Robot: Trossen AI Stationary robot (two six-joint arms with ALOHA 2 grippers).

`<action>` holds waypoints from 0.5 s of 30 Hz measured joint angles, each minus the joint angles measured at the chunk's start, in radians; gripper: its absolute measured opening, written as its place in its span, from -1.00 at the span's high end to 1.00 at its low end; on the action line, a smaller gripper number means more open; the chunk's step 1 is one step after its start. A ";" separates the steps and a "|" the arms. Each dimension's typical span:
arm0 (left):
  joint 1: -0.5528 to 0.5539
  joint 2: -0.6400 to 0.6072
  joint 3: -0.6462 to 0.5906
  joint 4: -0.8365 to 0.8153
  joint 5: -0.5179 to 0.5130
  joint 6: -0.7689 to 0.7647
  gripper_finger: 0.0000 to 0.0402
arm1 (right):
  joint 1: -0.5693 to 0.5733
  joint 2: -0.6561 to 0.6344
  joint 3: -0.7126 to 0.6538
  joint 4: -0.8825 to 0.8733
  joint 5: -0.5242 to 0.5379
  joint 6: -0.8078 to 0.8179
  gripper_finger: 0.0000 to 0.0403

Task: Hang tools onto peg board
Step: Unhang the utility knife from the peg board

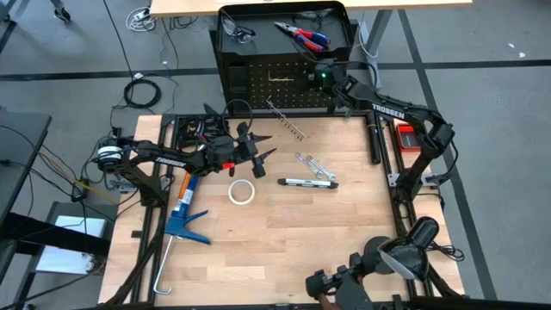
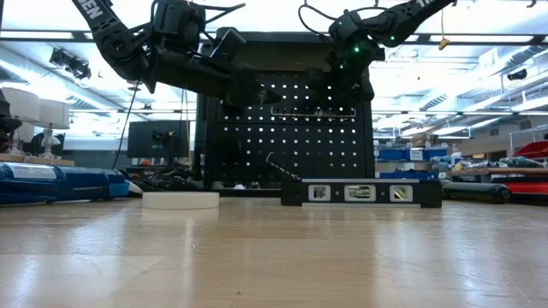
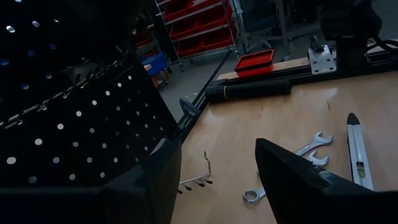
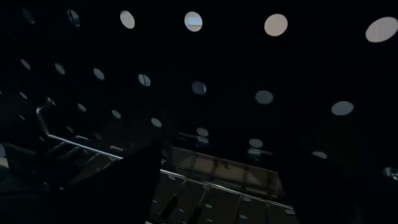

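Right gripper [image 1: 331, 86], jaws spread and empty, is at the peg board [image 1: 258, 82], probably seating a hook rack [image 2: 312, 112]; keep it level. Left gripper [image 1: 258, 151] hovers open.

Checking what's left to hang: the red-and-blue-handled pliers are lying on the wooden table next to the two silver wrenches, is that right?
Not quite. The red-and-blue-handled pliers lie in the black tray-like top of the upright perforated metal peg board, not on the light wooden table. The high view shows this. The two silver wrenches do lie on the table.
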 joint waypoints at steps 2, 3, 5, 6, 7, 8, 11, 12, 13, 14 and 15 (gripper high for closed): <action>0.000 0.000 0.000 0.001 0.000 0.000 -0.05 | 0.000 0.000 0.000 -0.004 0.001 -0.005 -0.63; 0.000 0.000 0.000 0.000 0.000 0.000 -0.05 | 0.001 0.000 0.000 -0.006 0.005 -0.010 -0.63; 0.000 0.000 0.000 0.000 0.000 0.000 -0.05 | 0.009 0.000 0.000 -0.014 0.034 -0.026 -0.64; 0.000 0.000 0.000 0.000 0.000 0.000 -0.05 | 0.013 0.000 0.000 -0.018 0.045 -0.031 -0.64; 0.000 0.000 0.000 0.001 0.000 0.000 -0.05 | 0.014 0.000 0.000 -0.021 0.050 -0.036 -0.64; 0.000 0.000 0.000 0.000 0.000 0.000 -0.05 | 0.015 0.000 0.000 -0.026 0.051 -0.039 -0.63; 0.000 0.000 0.000 0.000 0.000 0.000 -0.05 | 0.025 -0.001 0.000 -0.052 0.051 -0.038 -0.62; 0.000 0.000 0.000 0.000 0.000 0.000 -0.05 | 0.029 -0.004 0.000 -0.065 0.055 -0.037 -0.62; 0.000 0.000 0.000 0.000 0.000 0.000 -0.05 | 0.035 -0.006 0.000 -0.073 0.056 -0.036 -0.62; 0.000 0.000 0.000 0.000 0.000 0.000 -0.05 | 0.043 -0.010 0.000 -0.077 0.056 -0.033 -0.62; 0.000 0.000 0.000 0.000 0.000 0.000 -0.05 | 0.053 -0.015 0.000 -0.083 0.055 -0.030 -0.62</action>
